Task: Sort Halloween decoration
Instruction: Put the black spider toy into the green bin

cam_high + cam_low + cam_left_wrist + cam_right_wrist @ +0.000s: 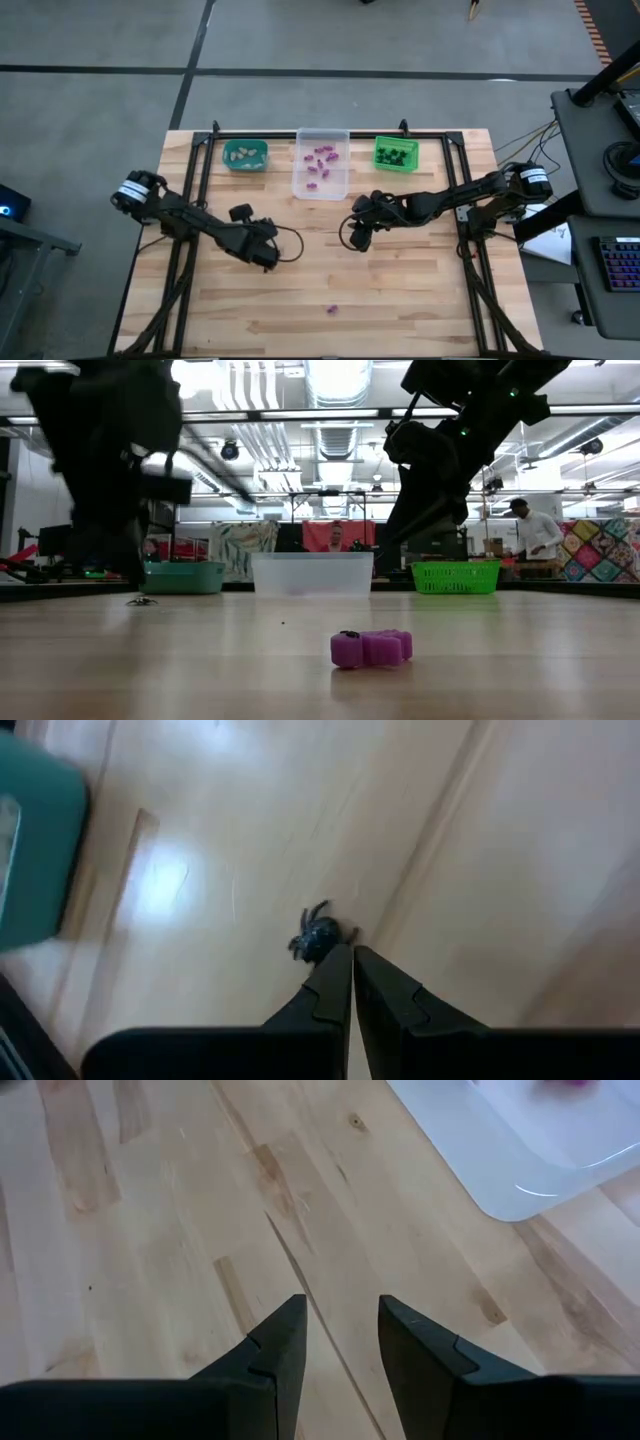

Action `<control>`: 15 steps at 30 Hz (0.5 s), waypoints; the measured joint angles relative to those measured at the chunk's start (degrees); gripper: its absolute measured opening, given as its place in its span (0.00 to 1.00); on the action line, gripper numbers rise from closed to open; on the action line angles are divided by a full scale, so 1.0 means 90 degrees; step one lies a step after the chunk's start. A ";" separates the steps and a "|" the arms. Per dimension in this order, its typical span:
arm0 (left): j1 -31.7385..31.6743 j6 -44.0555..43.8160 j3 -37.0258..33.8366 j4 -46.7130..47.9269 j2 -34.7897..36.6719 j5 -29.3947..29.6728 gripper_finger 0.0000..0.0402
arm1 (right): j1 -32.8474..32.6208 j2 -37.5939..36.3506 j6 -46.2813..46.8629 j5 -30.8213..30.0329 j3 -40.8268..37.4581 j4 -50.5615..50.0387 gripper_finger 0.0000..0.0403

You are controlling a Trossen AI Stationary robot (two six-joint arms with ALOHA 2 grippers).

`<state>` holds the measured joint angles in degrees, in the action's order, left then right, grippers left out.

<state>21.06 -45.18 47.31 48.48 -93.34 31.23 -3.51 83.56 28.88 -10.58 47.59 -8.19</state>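
A purple trinket (371, 648) lies on the wood near the table's near edge, also seen from above (332, 310). A black spider trinket (315, 934) is at the tips of my left gripper (352, 952), which is shut and sits left of centre (270, 257); the low view shows the spider (140, 601) too. My right gripper (340, 1315) is open over bare wood at mid-table (358, 238), near the clear bin's near edge (520, 1190), touching nothing. Purple trinkets (320, 160) lie in the clear bin. My left gripper slants down at the black spider, its shut fingertips (335, 960) right at the spider's near edge (328, 946). Whether they touch it or have a leg pinched, I cannot tell.
Three bins stand in a row along the far edge: teal (245, 155) holding pale pieces, clear (321, 185), and green (396, 154) holding black pieces. Mostly bare wood lies between the grippers and the near edge. People stand in the room beyond (530, 535).
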 joint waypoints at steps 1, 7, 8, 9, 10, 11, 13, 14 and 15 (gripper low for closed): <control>0.0023 0.0218 -0.0189 -0.0235 0.0009 0.0117 0.00 | -0.0008 0.0001 0.0000 -0.0001 0.0000 0.0000 0.29; 0.0266 0.1496 -0.1196 -0.2451 0.0425 0.0245 0.00 | -0.0066 0.0001 0.0002 -0.0001 -0.0002 0.0000 0.29; 0.0265 0.1497 -0.1327 -0.2625 0.0548 0.0234 0.00 | -0.0084 0.0001 0.0002 -0.0001 -0.0002 0.0002 0.29; 0.0265 0.1453 -0.1443 -0.2733 0.0691 0.0230 0.00 | -0.0100 0.0001 0.0002 -0.0002 -0.0002 0.0002 0.29; 0.0265 0.1388 -0.1541 -0.2777 0.0838 0.0227 0.00 | -0.0116 0.0001 0.0002 -0.0001 -0.0002 0.0004 0.29; 0.0265 0.1321 -0.1633 -0.2770 0.0990 0.0227 0.00 | -0.0130 0.0001 0.0002 0.0000 -0.0002 0.0010 0.29; 0.0265 0.1205 -0.1783 -0.2742 0.1373 0.0257 0.00 | -0.0131 0.0001 0.0002 0.0002 -0.0002 0.0020 0.29; 0.0262 0.1136 -0.1834 -0.2744 0.1577 0.0299 0.00 | -0.0127 0.0001 0.0002 -0.0001 -0.0002 0.0022 0.29; 0.0254 0.1062 -0.1889 -0.2725 0.1775 0.0346 0.00 | -0.0126 0.0001 0.0002 -0.0003 -0.0002 0.0026 0.29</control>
<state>23.34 -35.62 30.30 23.96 -77.36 34.34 -4.64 83.57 28.91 -10.61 47.57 -7.95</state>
